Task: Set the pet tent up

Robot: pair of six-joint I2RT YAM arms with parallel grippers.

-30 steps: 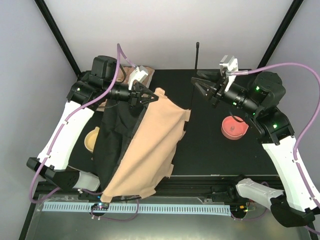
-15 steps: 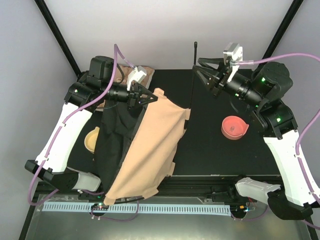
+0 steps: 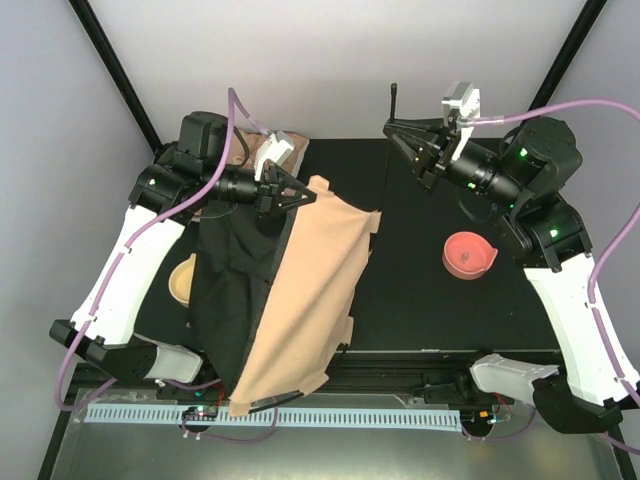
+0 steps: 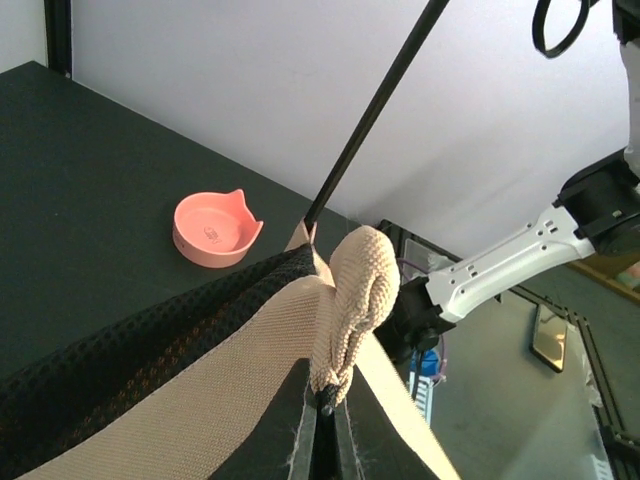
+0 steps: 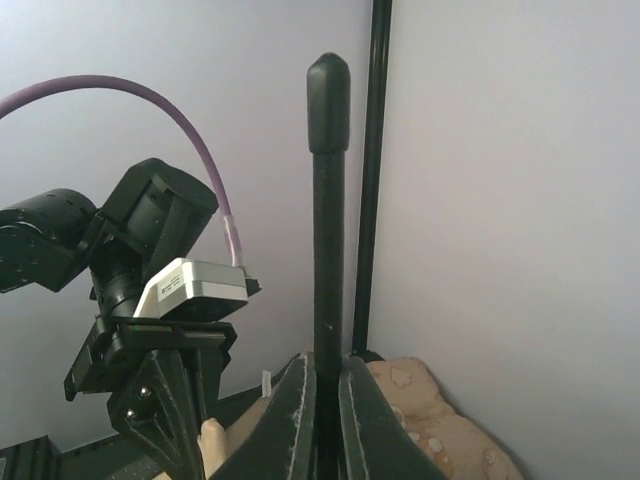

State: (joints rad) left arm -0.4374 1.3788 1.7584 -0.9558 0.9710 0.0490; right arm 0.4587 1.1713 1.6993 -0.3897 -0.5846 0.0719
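Your left gripper (image 4: pixel 326 408) pinched the tan pet tent (image 3: pixel 310 290). Your right gripper (image 5: pixel 327 385) was clamped on its upright black pole (image 5: pixel 328 200).

Bright even light, soft faint shadows, mostly sharp focus

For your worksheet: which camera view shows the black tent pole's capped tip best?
The right wrist view: the pole stands close, rounded cap clear, clamped by the right gripper. The top view shows a thin line; the left wrist view cuts the tip off.
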